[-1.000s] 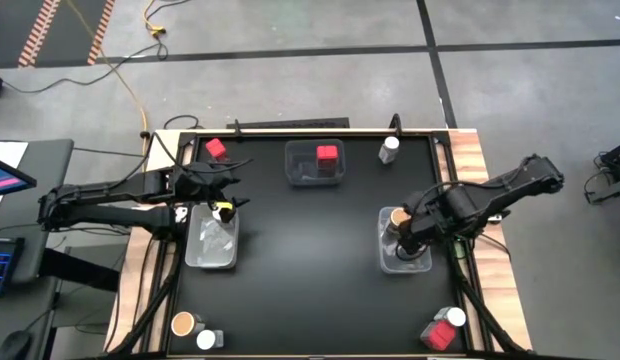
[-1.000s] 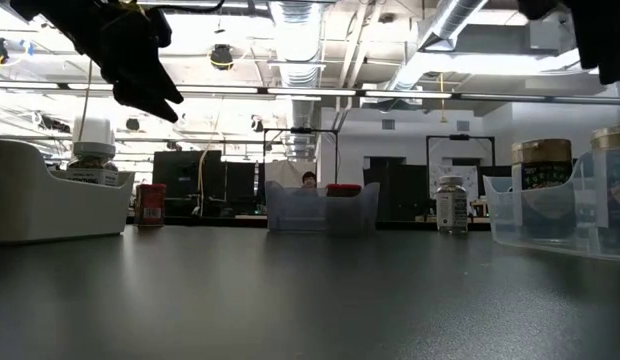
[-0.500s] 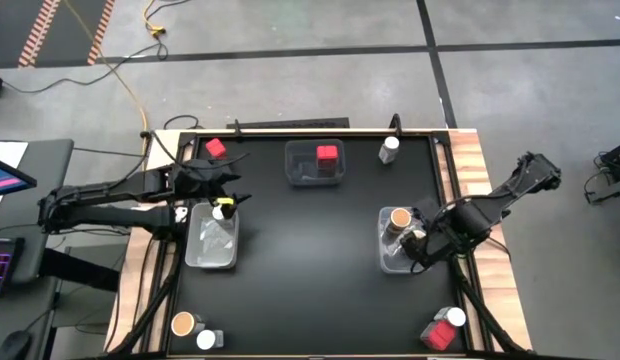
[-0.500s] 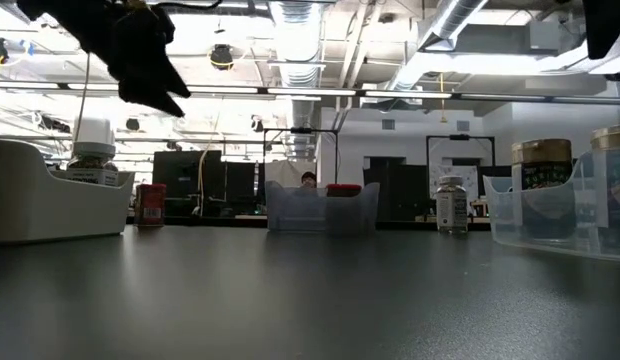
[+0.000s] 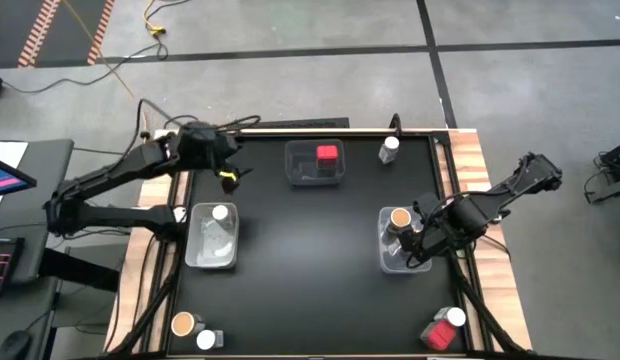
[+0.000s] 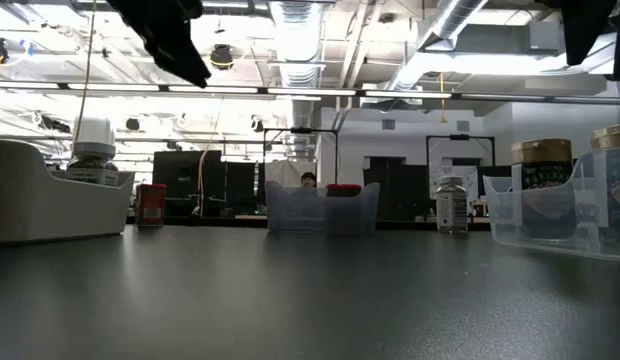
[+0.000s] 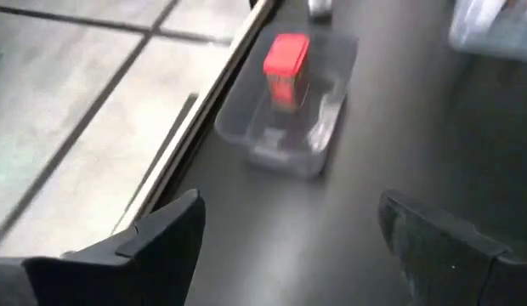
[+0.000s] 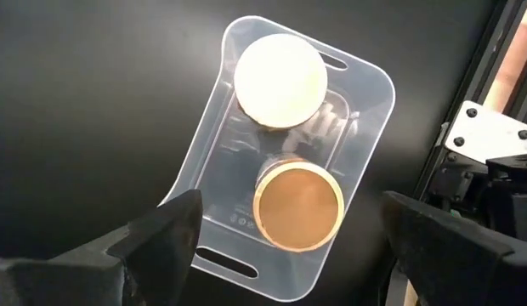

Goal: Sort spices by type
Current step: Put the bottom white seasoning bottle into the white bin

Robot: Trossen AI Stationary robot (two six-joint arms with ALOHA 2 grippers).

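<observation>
- The left claw (image 5: 230, 176) hung spread and empty above the surface (image 5: 310, 260), near the far-left corner.
- The right claw (image 5: 414, 243) stood spread, empty, over the right bin (image 8: 365, 93) holding two tan-lidded jars.
- A red spice (image 7: 286, 61) sat in the far middle bin (image 7: 291, 149).

No legible text or labels

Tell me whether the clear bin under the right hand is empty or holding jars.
Holding jars. The right wrist view shows the clear bin containing two upright round jars, both tan-lidded, side by side.
</observation>
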